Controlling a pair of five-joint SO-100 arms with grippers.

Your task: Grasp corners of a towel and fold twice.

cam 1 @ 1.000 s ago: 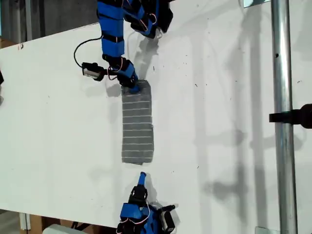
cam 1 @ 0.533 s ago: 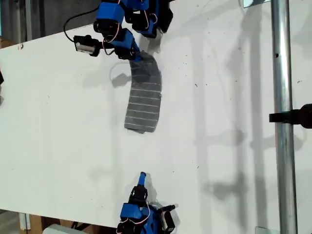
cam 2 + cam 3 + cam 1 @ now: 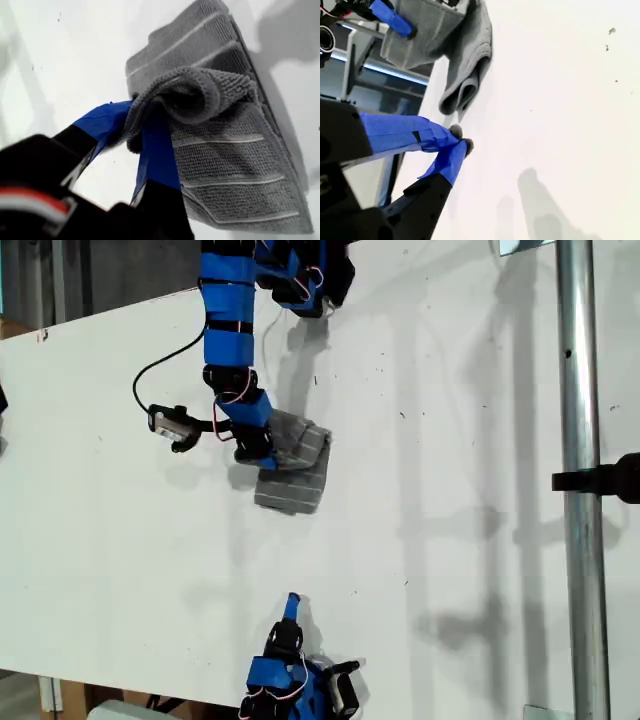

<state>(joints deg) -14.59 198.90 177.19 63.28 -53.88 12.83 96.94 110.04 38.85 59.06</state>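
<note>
My first gripper [image 3: 142, 131] pinches one end of the towel [image 3: 292, 468], curled over its flat lower part, near the middle of the table [image 3: 450, 490]. My second gripper [image 3: 460, 142], tips pressed together and holding nothing, sits near the table edge at the exterior view's bottom, bare table all around

Two blue-and-black arms on the white table [image 3: 480, 490]

My first gripper [image 3: 141, 131] has blue-taped fingers on a black body with a red strip; its arm shows stacked blue segments with black bands, a small white-and-black camera module and a looping black cable — red and white wires near the joints. My second gripper [image 3: 460, 142] has matching blue-taped fingers, small grey pads at the tips, and a black body.
</note>
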